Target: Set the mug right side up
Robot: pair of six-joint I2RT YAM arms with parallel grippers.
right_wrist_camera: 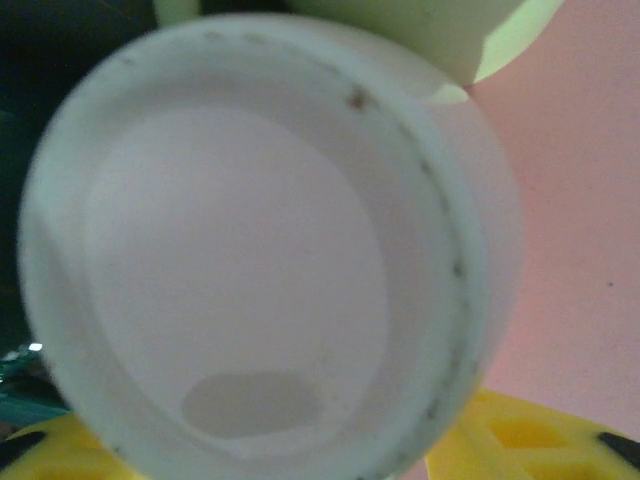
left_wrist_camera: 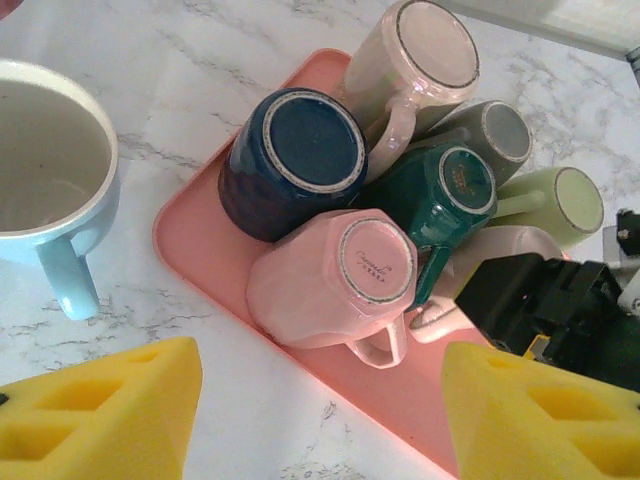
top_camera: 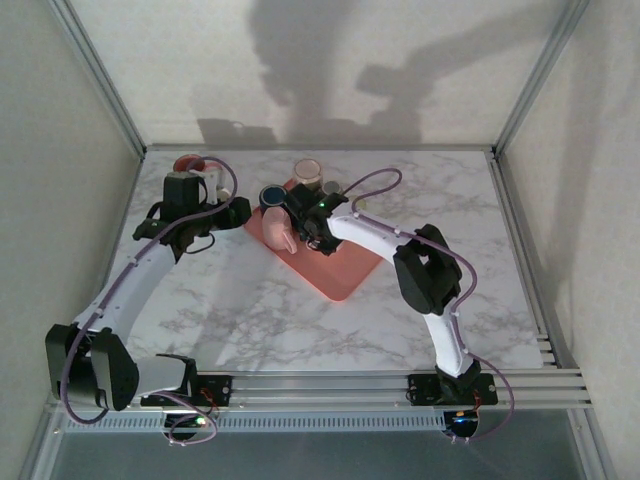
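Note:
Several mugs stand upside down on a pink tray (top_camera: 340,275) (left_wrist_camera: 200,250): a navy one (left_wrist_camera: 295,160), a faceted pink one (left_wrist_camera: 335,285), a tall beige one (left_wrist_camera: 415,60), a grey one (left_wrist_camera: 495,130), a dark green one (left_wrist_camera: 440,195) and a light green one (left_wrist_camera: 560,200). A pale pink mug (right_wrist_camera: 250,250) (left_wrist_camera: 500,245) sits between the yellow fingers (right_wrist_camera: 540,440) of my right gripper (right_wrist_camera: 290,450) (top_camera: 310,222), its round end facing the camera; contact is hidden. My left gripper (left_wrist_camera: 320,410) (top_camera: 240,210) hovers open by the tray's left edge.
A light blue mug (left_wrist_camera: 50,180) stands upright on the marble left of the tray, near a red mug (top_camera: 188,163) at the back left. Frame walls close in the table's sides and back. Bare marble lies in front of the tray.

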